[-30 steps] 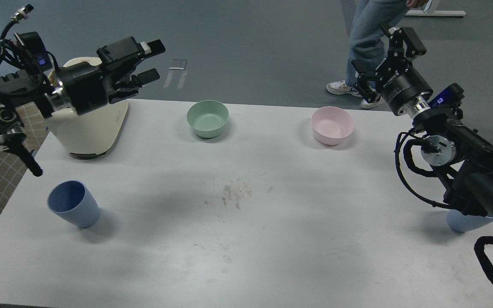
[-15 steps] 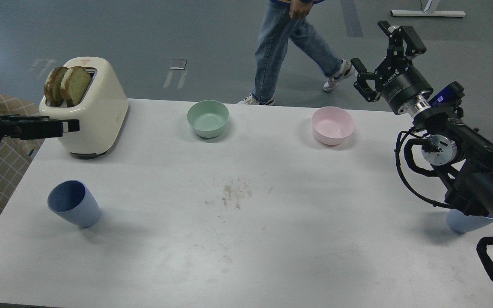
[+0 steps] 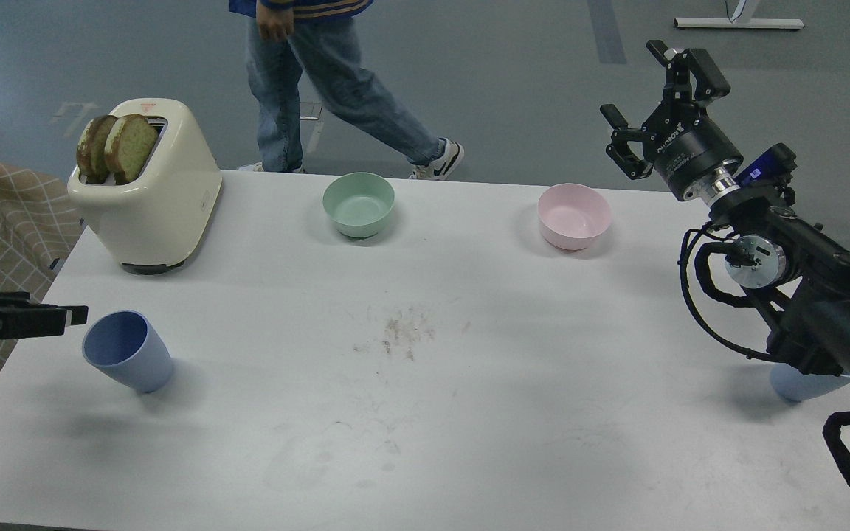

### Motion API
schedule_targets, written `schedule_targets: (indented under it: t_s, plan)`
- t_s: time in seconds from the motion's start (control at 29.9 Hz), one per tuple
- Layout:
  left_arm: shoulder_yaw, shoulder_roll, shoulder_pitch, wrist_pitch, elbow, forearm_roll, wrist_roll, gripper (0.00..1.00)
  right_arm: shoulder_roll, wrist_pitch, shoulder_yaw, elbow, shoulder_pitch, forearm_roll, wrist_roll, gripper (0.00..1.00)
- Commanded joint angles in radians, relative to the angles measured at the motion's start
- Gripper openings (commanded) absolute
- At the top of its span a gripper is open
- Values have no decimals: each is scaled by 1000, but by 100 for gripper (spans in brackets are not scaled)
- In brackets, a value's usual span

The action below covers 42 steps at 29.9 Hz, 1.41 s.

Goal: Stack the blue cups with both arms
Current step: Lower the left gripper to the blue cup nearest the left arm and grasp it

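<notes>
One blue cup [image 3: 127,359] stands upright near the table's front left. My left gripper [image 3: 63,318] comes in low from the left edge with its fingers pointing right. Its tip is just left of that cup's rim and seen edge-on, so I cannot tell how its jaws stand. The second blue cup [image 3: 800,385] stands at the front right, mostly hidden behind my right arm. My right gripper [image 3: 655,94] is raised high past the table's back right corner, open and empty, far from both cups.
A cream toaster [image 3: 159,199] with two bread slices stands at the back left. A mint-green bowl [image 3: 358,204] and a pink bowl [image 3: 573,215] sit along the back. Crumbs [image 3: 403,332] lie mid-table. A person [image 3: 336,81] walks behind the table.
My left arm has come down from above the toaster to the left edge beside the left blue cup. The person has walked left. My right gripper has barely shifted.
</notes>
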<state>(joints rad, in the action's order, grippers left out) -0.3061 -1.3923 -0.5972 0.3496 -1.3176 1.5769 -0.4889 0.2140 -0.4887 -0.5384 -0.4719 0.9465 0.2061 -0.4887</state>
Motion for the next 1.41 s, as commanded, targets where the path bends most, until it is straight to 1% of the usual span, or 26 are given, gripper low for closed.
schedule_targets:
  t_s: [0.0, 0.23, 0.44, 0.64, 0.7, 0.74, 0.77, 0.8, 0.87, 0.9, 0.97, 1.04, 1.14, 1.37]
  plan:
    - [1, 29, 0, -1, 9, 0, 0, 99, 10, 0, 0, -10, -2, 1, 0, 100]
    - [5, 62, 5, 0, 21, 0, 0, 99, 16, 0, 2, -11, -8, 1, 0, 100]
    - [30, 95, 14, -17, 46, -3, 0, 98, 19, 0, 2, -11, -11, 1, 0, 100]
    - [35, 130, 17, -23, 75, 0, 0, 93, 21, 0, 0, -11, -11, 1, 0, 100]
    - [47, 141, 17, -23, 87, 0, 0, 83, 24, 0, 2, -11, -11, 1, 0, 100]
    - [57, 145, 17, -27, 92, 2, 0, 74, 25, 0, 2, -11, -11, 1, 0, 100]
    - [70, 151, 19, -35, 95, 0, 0, 63, 27, 0, 2, -11, -11, 1, 0, 100]
    - [70, 151, 19, -35, 95, 0, 0, 63, 27, 0, 2, -11, -11, 1, 0, 100]
    - [76, 157, 17, -47, 107, 2, 0, 32, 28, 0, 2, -11, -11, 1, 0, 100]
    - [76, 160, 17, -50, 109, 2, 0, 25, 28, 0, 0, -11, -11, 1, 0, 100]
    - [76, 161, 17, -61, 109, 2, 0, 0, 28, 0, 2, -11, -11, 1, 0, 100]
    - [74, 162, 16, -76, 109, 2, 0, 0, 28, 0, 0, -11, -11, 1, 0, 100]
    - [74, 156, 16, -130, 109, 3, 0, 0, 27, 0, 0, -11, -11, 1, 0, 100]
    - [74, 141, 14, -135, 103, 8, 0, 0, 27, 0, 2, -11, -11, 1, 0, 100]
